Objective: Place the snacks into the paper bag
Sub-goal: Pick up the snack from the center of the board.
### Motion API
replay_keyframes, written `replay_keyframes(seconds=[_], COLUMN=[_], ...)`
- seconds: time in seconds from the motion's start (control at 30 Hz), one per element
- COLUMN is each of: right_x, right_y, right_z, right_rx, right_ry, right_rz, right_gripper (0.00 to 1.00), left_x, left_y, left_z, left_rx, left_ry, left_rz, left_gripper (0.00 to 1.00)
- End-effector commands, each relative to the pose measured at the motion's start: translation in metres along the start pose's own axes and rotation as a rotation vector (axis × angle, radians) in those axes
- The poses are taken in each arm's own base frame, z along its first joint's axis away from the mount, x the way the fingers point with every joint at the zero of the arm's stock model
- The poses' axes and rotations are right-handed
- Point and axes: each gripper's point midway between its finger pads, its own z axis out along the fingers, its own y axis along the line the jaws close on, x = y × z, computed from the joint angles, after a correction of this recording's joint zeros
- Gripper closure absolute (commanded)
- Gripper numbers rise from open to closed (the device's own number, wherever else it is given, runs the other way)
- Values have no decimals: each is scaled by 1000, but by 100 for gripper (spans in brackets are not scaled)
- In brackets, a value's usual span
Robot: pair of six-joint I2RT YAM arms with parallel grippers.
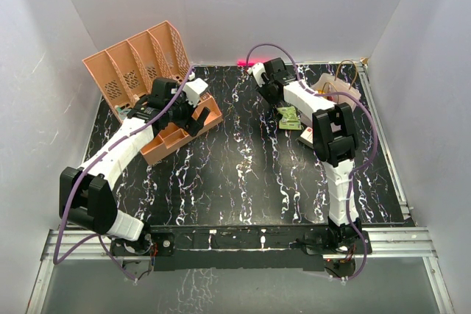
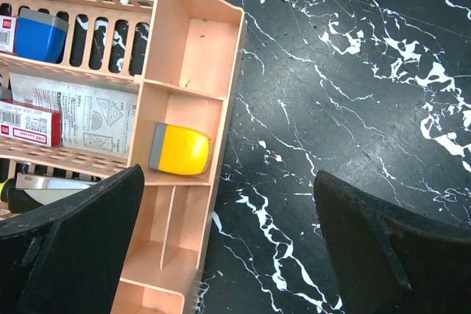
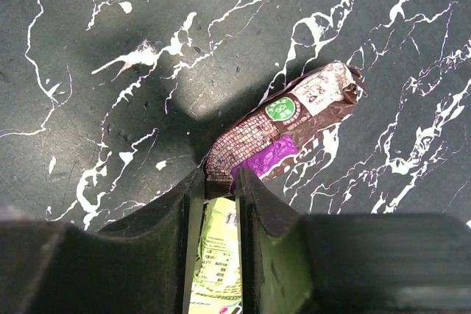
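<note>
Paper bag (image 1: 340, 92) stood at the far right of the big black table (image 1: 243, 182), close to the right arm. The peach organiser (image 2: 199, 42) sat on the left. The left gripper (image 2: 228, 248) hung over its edge with jaws spread wide, holding nothing. The right gripper (image 3: 218, 182) had its jaws close together, tips at the end of a purple snack packet (image 3: 287, 130). A pale green snack packet (image 3: 217, 255) showed in the thin gap. I could not tell if the jaws pinched either one. The purple packet had a round green sticker, but its words were too small to read.
</note>
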Motion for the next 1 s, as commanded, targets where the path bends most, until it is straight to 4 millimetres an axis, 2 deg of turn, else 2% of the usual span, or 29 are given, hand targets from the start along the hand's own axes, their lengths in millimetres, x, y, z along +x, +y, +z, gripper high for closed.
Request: replay_keyframes(seconds=[0.0, 0.13, 0.3, 0.53, 0.97], right_x=[-20, -24, -40, -65, -93], right_y=[-12, -15, -14, -2, 9], right_z=[-8, -16, -37, -78, -141], right_rx=[20, 4, -46, -144, -235], right_ry=[-57, -69, -120, -222, -351], right_rz=[11, 23, 45, 48, 55], right_gripper=[75, 83, 92, 92, 92], left_x=[-4, -5, -6, -6, -5], left_y=[-2, -1, 0, 7, 16], left_z=[-5, -6, -6, -3, -1], left_rx=[10, 11, 5, -25, -68], left_ry=[-28, -29, -28, -9, 10], left_rz=[6, 4, 9, 4, 0], left_gripper=[2, 2, 2, 2, 2])
